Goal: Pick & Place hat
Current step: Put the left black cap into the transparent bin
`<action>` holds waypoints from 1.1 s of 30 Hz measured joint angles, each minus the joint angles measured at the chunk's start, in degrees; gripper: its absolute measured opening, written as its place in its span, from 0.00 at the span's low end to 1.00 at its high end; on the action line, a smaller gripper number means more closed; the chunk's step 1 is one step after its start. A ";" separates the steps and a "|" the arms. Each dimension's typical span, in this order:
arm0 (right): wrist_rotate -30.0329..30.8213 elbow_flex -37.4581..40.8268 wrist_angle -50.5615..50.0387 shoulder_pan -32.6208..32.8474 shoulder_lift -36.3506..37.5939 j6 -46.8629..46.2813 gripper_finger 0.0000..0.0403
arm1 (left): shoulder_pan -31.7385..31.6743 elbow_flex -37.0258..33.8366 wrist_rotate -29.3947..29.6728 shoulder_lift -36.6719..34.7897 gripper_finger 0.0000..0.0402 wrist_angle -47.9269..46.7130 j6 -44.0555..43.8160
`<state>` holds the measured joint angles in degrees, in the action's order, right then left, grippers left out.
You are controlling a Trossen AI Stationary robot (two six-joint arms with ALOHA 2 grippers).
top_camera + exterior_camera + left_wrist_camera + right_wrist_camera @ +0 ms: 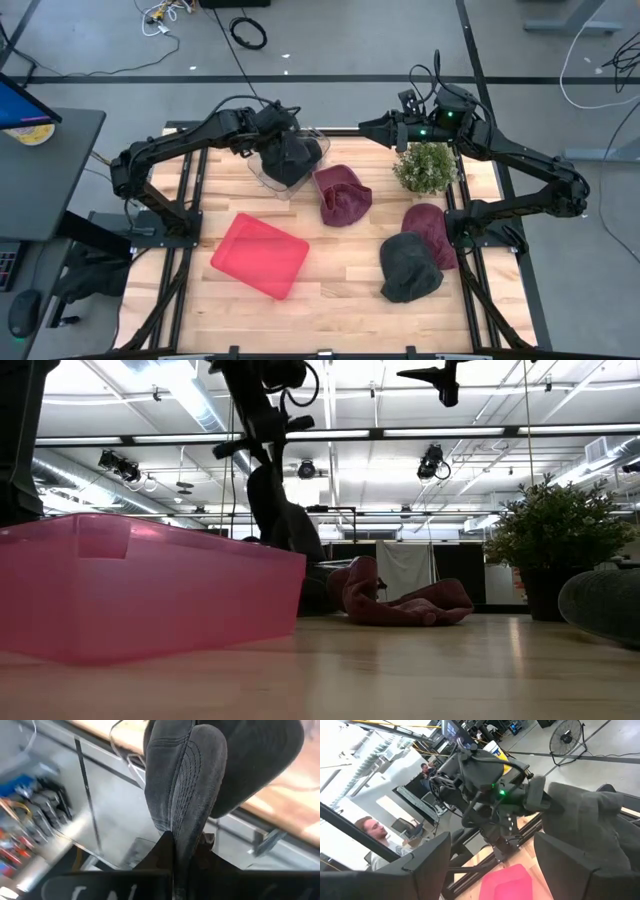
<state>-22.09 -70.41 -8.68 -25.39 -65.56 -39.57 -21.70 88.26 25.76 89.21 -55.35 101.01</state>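
Clear bin taken as landmark, at the table's far edge. Pink tub well nearer than it; maroon hat just beside it, toward the plant. Dark grey hat hanging directly over the clear bin, long axis vertical, drooping from the left gripper, jaws clamped on its folded fabric. Likely next: straight descent and release. Right gripper well away from the bin, raised, jaws apart, empty. Bin's outline barely readable; its floor hidden by the hat.

The left tool holds a dark grey hat above a clear bin.
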 joint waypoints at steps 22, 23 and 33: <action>0.00 0.00 -0.43 -0.01 0.00 1.64 0.72 | 1.71 -17.15 -8.29 -0.57 0.03 15.08 3.36; 0.00 0.04 -0.37 0.00 0.00 1.63 0.72 | 1.73 -17.53 -8.69 -0.55 0.03 17.48 3.43; -0.02 4.30 0.84 -0.02 -0.02 -1.41 0.72 | 0.94 -17.54 -15.25 -0.38 0.03 23.47 5.87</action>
<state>-22.11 -66.12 -7.84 -25.41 -65.58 -40.98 -20.76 70.72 10.50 88.83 -31.88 106.88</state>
